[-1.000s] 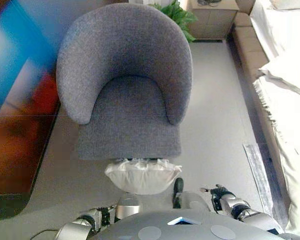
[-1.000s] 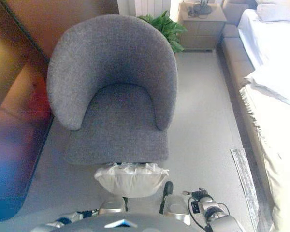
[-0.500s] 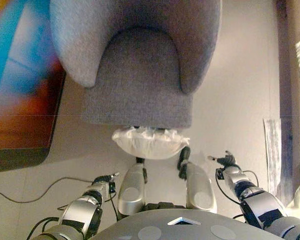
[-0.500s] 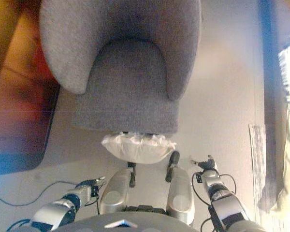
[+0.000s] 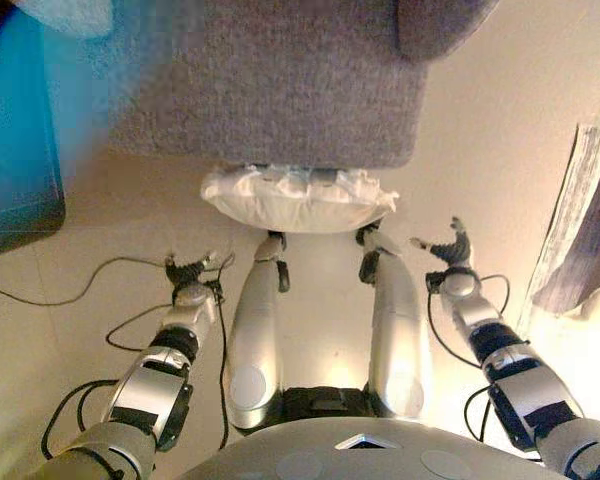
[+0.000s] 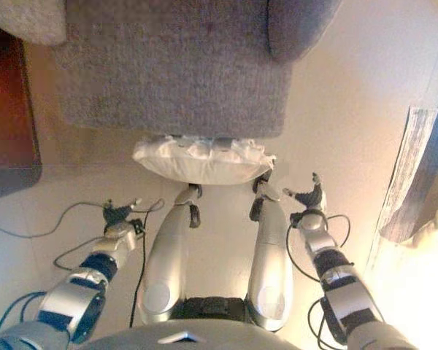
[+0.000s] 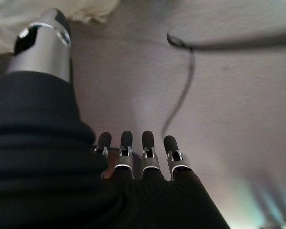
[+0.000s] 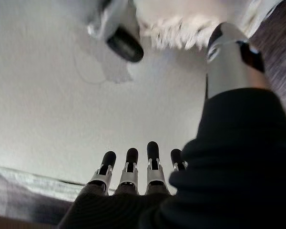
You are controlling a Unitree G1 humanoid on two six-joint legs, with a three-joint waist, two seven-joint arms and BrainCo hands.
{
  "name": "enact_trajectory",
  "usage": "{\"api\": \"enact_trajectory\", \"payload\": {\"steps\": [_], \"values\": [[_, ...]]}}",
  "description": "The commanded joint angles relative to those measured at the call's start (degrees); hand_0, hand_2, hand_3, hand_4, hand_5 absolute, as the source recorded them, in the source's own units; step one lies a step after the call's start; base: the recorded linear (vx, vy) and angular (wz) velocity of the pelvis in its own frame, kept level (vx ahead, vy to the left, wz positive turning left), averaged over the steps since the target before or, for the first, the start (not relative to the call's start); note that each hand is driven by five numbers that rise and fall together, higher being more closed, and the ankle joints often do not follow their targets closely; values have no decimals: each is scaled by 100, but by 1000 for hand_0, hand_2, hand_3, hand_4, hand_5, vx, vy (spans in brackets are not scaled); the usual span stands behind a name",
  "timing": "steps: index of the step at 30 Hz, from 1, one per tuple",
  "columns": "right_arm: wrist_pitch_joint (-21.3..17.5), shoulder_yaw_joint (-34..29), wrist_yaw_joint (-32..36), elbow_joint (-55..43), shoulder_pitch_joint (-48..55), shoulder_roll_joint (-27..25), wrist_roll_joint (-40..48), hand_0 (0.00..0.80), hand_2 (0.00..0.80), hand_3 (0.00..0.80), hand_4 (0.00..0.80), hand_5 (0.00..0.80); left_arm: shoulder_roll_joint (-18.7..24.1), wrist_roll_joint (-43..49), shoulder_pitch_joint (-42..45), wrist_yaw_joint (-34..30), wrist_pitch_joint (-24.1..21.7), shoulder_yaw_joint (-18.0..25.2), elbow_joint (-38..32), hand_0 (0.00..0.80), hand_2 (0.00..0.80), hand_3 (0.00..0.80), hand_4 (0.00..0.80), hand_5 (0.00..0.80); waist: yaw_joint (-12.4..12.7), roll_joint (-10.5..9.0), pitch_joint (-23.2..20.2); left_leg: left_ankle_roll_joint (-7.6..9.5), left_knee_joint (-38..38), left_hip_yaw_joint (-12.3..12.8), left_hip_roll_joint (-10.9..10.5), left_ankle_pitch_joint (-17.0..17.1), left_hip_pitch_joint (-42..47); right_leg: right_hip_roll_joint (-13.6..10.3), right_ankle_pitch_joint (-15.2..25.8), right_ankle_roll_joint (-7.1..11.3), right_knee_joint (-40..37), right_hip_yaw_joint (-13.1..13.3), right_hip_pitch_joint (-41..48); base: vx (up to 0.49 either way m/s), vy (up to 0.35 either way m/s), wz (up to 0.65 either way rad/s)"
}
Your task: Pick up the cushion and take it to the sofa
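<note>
A white cushion (image 5: 295,197) lies on the floor against the front of a grey armchair (image 5: 270,90); it also shows in the right eye view (image 6: 202,157). My left hand (image 5: 187,272) hangs low to the cushion's left, apart from it, fingers relaxed and empty. My right hand (image 5: 446,250) hangs to the cushion's right, apart from it, fingers spread and empty. In the left wrist view my fingers (image 7: 132,143) are straight above bare floor, with the cushion's edge (image 7: 86,10) at the corner. In the right wrist view my fingers (image 8: 131,162) are straight, with the cushion's fringe (image 8: 174,28) beyond.
A dark panel (image 5: 15,160) stands on the left beside the armchair. A grey striped mat (image 5: 570,215) lies on the floor at the right. A pale light-coloured floor (image 5: 500,110) lies between the armchair and the mat.
The camera has tilted down and moved closer: the armchair's back has left the view. Both arms have reached forward and lower, the hands now flanking the cushion. The cushion has not moved.
</note>
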Motion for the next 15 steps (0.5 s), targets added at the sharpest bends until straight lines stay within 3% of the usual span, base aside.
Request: {"api": "enact_trajectory", "payload": {"steps": [1,3,13,14,15], "values": [[217,102,-253,-388,121,-533,-94,0,0,0,0,0,341,257,0,233,-393,150,-304,0,0,0,0,0,-93,112,-31,91,656,-89,73,183,-963,-69,82,329,357,181,-495,-41,51,-2],[256,72,-300,-403,-42,-730,-85,0,0,0,0,0,458,274,-158,-181,-633,84,-438,0,0,0,0,0,-114,133,-31,83,947,-109,88,113,-1409,-66,47,306,648,280,-923,-33,46,0],[83,169,-693,-559,-872,-1476,-339,0,0,0,0,0,918,121,-940,-527,-1162,-112,-774,0,0,0,0,0,-199,157,-31,119,2230,-32,217,-202,-3186,-26,-183,222,2038,437,-2603,-39,50,-6],[18,177,-664,-553,-948,-1555,-294,0,0,0,0,0,985,146,-1024,-530,-1285,-122,-801,0,0,0,0,0,-205,155,-31,123,2389,-24,230,-254,-3368,-41,-209,230,2184,443,-2770,53,33,-13],[-32,195,-600,-552,-991,-1637,-283,0,0,0,0,0,1057,58,-1089,-484,-1230,-148,-848,0,0,0,0,0,-211,153,-31,65,2678,-65,246,-539,-3476,-58,-461,299,2477,493,-2869,51,36,-6]]}}
